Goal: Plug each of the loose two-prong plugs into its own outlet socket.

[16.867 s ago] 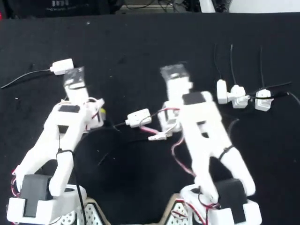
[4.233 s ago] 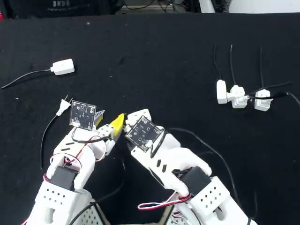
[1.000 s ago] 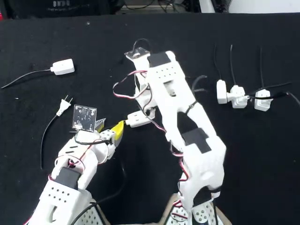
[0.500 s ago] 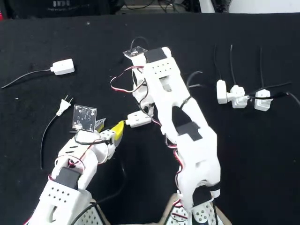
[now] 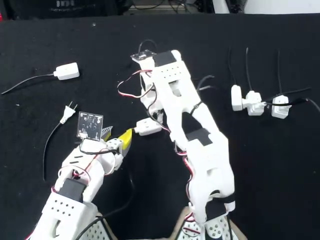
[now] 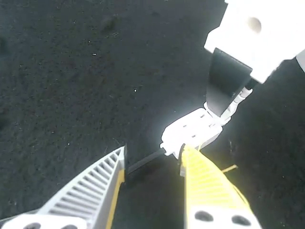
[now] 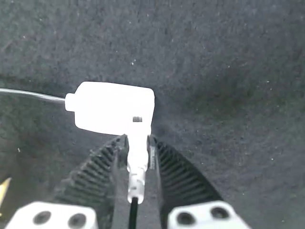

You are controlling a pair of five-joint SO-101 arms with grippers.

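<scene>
A white outlet socket [image 5: 148,127] lies mid-table, and its cord runs off under the arms. My right gripper [image 7: 137,139] is shut on a white two-prong plug [image 7: 138,160]. The plug's front end is pressed against this socket [image 7: 114,110], and the prongs are hidden. My left gripper [image 6: 152,155] stands open beside the same socket [image 6: 190,133], its yellow finger [image 5: 125,138] near the socket's end. A loose plug [image 5: 67,113] with a black cord lies on the left. Another white socket [image 5: 66,71] lies at the far left.
Three sockets with plugs and cords in them sit in a row at the right [image 5: 255,104]. The black cloth covers the table, and its far edge [image 5: 165,14] is at the back. The right arm [image 5: 190,130] stretches over the table's middle.
Over the last second the right arm has shifted slightly left over the middle socket. The left arm has kept still. Some seconds before, both arms were reaching out over the table's middle.
</scene>
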